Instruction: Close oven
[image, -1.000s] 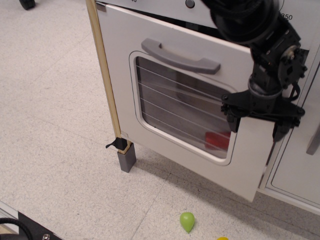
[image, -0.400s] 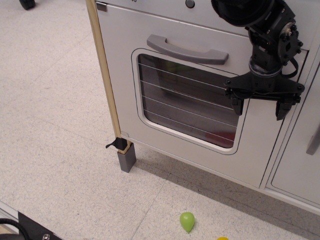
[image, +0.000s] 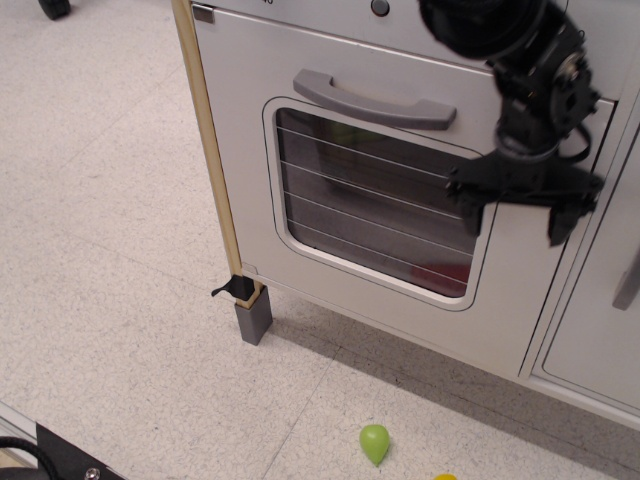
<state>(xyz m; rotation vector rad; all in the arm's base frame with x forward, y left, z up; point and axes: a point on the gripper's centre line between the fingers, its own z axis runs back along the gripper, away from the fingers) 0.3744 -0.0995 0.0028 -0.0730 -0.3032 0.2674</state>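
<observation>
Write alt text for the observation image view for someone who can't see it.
A white toy oven with its windowed door shut flush, grey handle above the window. A black robot gripper, fingers spread, hangs at the door's right edge; a green balloon-like toy lies on the floor.

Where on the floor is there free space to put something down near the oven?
The widest bare patch is the floor left of the oven, beyond its wood edge and grey leg. A strip in front of the door is also free. It is tighter lower right, where the green toy lies, and at the door's right side, where the gripper hangs.
</observation>
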